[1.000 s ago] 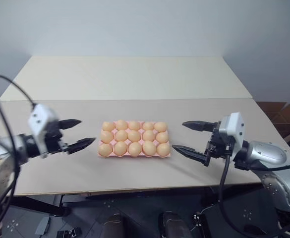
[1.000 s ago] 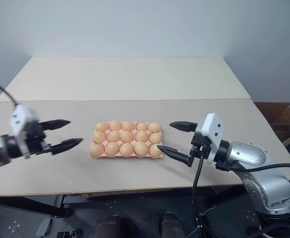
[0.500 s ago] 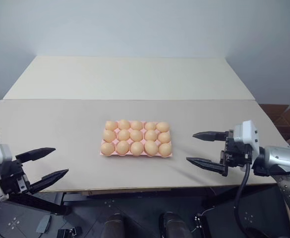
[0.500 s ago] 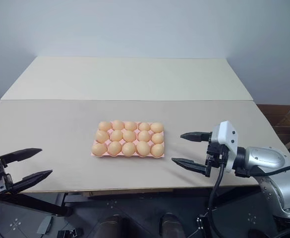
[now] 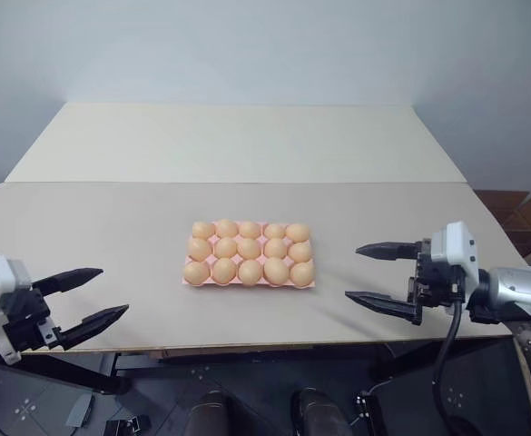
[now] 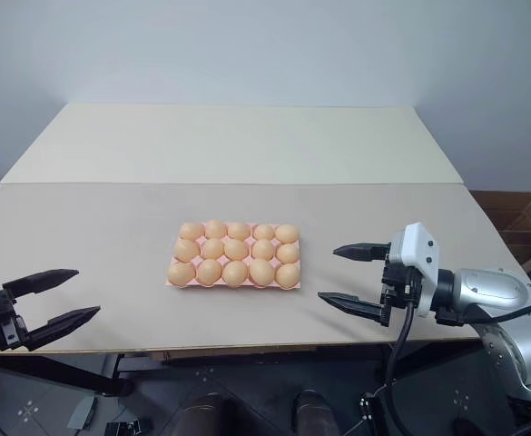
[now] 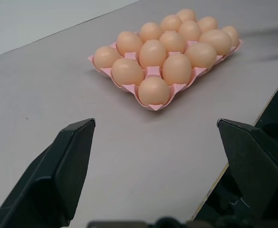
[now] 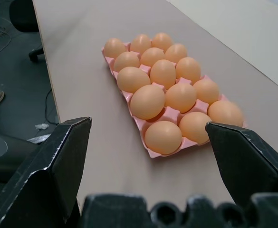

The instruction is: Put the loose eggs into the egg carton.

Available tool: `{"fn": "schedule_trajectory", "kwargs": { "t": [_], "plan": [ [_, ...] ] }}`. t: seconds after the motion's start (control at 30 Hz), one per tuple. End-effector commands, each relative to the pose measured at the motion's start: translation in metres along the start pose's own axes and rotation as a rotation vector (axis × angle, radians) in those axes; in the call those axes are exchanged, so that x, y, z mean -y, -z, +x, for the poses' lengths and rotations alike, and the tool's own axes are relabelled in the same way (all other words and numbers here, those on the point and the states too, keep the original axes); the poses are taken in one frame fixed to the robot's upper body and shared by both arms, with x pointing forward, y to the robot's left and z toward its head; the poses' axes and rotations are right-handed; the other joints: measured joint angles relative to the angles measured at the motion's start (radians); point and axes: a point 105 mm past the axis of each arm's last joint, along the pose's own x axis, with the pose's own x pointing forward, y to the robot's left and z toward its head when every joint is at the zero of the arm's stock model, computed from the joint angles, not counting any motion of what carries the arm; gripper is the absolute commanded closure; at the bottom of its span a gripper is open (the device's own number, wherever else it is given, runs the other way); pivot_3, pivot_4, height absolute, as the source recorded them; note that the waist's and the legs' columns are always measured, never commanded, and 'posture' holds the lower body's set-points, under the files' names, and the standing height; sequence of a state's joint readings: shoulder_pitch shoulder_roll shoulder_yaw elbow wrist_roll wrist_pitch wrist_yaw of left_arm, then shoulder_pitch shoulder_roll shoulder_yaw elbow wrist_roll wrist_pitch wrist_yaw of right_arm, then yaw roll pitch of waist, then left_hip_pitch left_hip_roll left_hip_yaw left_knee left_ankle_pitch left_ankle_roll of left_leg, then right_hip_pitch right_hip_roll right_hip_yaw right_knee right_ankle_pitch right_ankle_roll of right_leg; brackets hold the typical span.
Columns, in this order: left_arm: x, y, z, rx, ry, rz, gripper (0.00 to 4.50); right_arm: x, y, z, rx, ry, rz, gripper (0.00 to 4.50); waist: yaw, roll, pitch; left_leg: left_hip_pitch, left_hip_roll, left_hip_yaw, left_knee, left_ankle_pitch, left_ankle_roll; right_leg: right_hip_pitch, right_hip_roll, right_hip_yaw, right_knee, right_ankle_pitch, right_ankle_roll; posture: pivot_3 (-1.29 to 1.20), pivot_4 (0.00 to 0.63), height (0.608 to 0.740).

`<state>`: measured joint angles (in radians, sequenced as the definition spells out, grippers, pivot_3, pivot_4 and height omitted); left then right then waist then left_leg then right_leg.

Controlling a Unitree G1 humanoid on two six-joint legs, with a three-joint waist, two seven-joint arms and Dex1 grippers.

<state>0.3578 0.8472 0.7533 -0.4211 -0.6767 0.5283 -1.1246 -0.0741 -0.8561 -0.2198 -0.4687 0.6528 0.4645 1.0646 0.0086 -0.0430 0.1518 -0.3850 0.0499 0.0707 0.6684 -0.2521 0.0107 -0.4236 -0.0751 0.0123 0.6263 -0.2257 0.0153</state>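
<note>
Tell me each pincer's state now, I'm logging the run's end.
Left pincer: open, holding nothing.
Right pincer: open, holding nothing.

We see a long beige tabletop (image 5: pixel 111 236) with a paler second table (image 5: pixel 238 141) butted against its far edge — the seam between them runs straight across. Behind both stands a plain light wall (image 5: pixel 265 45). Past the tabletop's right edge sits an open brown cardboard box (image 5: pixel 519 211) on the floor. Below the near edge the dark floor (image 5: pixel 165 400) shows, with a small grey piece (image 5: pixel 77 411) lying near the left — what it is we cannot tell. In the right wrist view we make out a black chair base (image 8: pixel 27 14) and a cable (image 8: pixel 3 40) on that floor.
</note>
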Motion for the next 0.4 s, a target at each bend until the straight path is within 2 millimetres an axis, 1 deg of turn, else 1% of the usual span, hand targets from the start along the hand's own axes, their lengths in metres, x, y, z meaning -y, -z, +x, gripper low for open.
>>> {"fn": "schedule_trajectory", "kwargs": {
  "t": [0.03, 0.4],
  "plan": [
    [0.0051, -0.0119, 0.0012, 0.005, 0.026, 0.051, 0.03, -0.0007, -0.0111, -0.0022, 0.026, 0.008, -0.046, 0.00, 0.000, 0.000, 0.000, 0.000, 0.000, 0.000, 0.000, 0.000, 0.000, 0.000, 0.000, 0.000, 0.000, 0.000, 0.000, 0.00, 0.150, 0.740],
    [0.0102, -0.0128, -0.0015, 0.016, 0.023, 0.033, 0.03, 0.0007, -0.0107, -0.0004, 0.028, -0.006, -0.049, 0.00, 0.000, 0.000, 0.000, 0.000, 0.000, 0.000, 0.000, 0.000, 0.000, 0.000, 0.000, 0.000, 0.000, 0.000, 0.000, 0.00, 0.150, 0.740]
  ]
}}
